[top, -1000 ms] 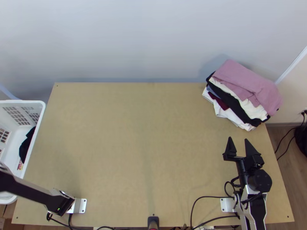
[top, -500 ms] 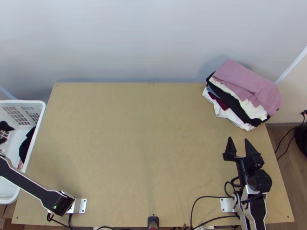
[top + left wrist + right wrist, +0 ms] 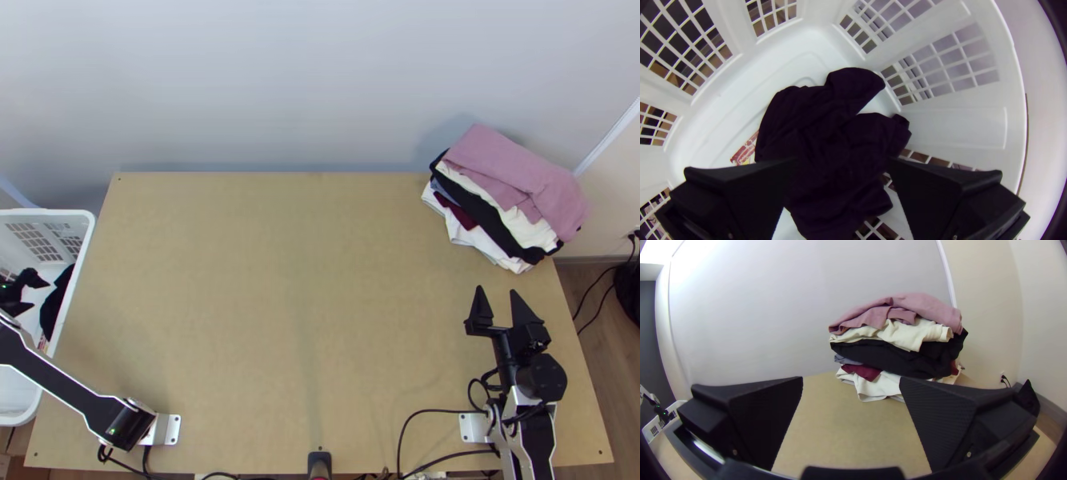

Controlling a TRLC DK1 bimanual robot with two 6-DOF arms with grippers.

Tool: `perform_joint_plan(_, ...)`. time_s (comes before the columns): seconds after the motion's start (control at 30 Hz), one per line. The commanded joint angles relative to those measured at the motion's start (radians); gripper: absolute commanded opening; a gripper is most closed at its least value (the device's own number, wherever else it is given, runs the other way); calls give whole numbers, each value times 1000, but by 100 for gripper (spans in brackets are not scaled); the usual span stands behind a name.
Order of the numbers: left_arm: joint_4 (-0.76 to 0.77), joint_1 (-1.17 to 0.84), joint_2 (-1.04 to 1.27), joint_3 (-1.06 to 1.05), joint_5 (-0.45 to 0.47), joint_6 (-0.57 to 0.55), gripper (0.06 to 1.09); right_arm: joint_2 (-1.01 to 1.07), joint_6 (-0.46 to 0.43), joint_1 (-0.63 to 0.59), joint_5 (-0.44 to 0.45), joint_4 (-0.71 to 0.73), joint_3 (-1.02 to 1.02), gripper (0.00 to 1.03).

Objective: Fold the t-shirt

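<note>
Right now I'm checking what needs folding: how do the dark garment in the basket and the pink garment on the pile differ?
The dark garment lies bunched, while the pink garment is folded. The dark garment is inside the white basket; the pink garment tops the pile at the table's corner. Both are cloth.

And there's the clothes pile [image 3: 512,168] at the table's [image 3: 280,320] far right corner, pale wall [image 3: 280,80] behind, cables [image 3: 604,292] at a socket [image 3: 1002,374].
</note>
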Motion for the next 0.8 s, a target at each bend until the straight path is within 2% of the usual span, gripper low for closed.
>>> perform_joint_plan(0.0,30,6,70,21,-26,28,103,4,11,-4,13,-22,-4,98)
perform_joint_plan(0.37,65,3,159,21,-81,38,102,4,11,-4,13,-22,-4,98)
perform_joint_plan(0.4,65,3,162,21,-98,40,95,4,11,-4,13,-22,-4,98)
perform_joint_plan(0.43,65,3,164,21,-109,40,79,4,11,-4,13,-22,-4,98)
perform_joint_plan(0.47,82,6,164,21,-110,40,53,4,11,-4,13,-22,-4,98)
perform_joint_plan(0.53,114,12,164,21,-110,40,10,4,11,-4,13,-22,-4,98)
perform_joint_plan(0.77,120,26,141,22,-96,86,10,4,11,-4,13,-22,-4,98)
